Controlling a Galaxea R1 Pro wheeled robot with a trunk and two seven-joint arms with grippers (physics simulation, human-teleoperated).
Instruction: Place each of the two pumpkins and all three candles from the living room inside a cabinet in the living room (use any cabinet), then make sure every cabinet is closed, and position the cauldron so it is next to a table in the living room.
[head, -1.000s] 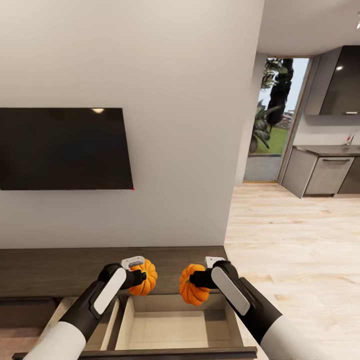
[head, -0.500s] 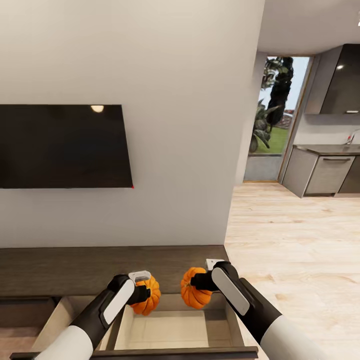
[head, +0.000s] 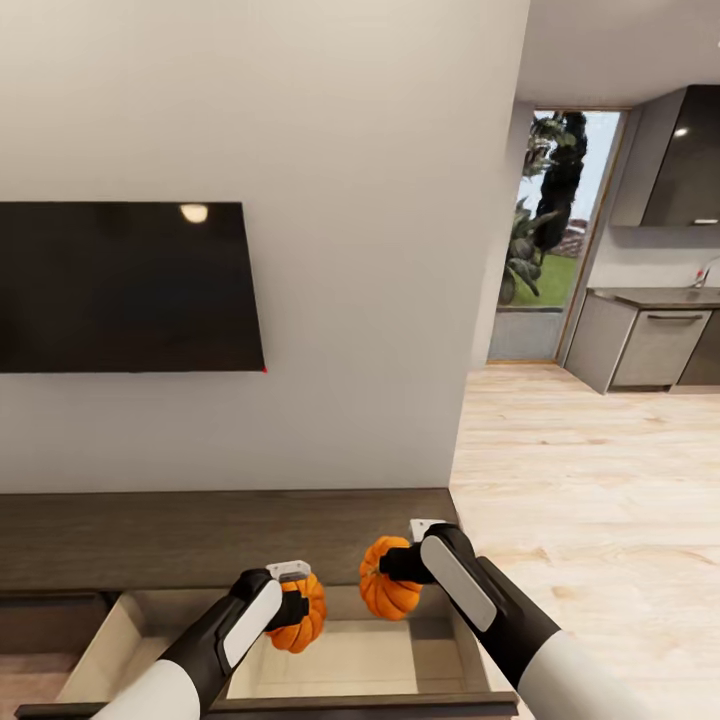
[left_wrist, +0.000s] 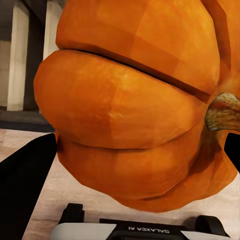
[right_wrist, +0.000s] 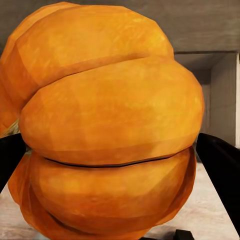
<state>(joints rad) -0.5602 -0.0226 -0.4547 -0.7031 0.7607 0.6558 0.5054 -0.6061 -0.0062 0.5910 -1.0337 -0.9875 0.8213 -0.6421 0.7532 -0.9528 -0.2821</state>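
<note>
Both grippers hold a small orange ribbed pumpkin above an open drawer (head: 330, 655) of the long dark brown cabinet (head: 220, 535) under the wall TV. My left gripper (head: 296, 612) is shut on one pumpkin (head: 303, 622), low over the drawer's pale interior. Close up, this pumpkin (left_wrist: 135, 105) shows its stem at one side. A little higher, at the drawer's back right, my right gripper (head: 392, 570) is shut on the other pumpkin (head: 385, 590). That pumpkin (right_wrist: 107, 125) sits between two black fingers (right_wrist: 220, 165). The candles and the cauldron are out of view.
A black TV (head: 125, 288) hangs on the white wall above the cabinet. To the right, pale wood floor (head: 590, 480) runs to grey kitchen units (head: 650, 345) and a glass door (head: 555, 230). The drawer's dark front edge (head: 300, 708) lies closest to me.
My left arm has moved right and down, lowering its pumpkin into the drawer opening. The right gripper and its pumpkin have barely shifted. The view has tilted slightly.
</note>
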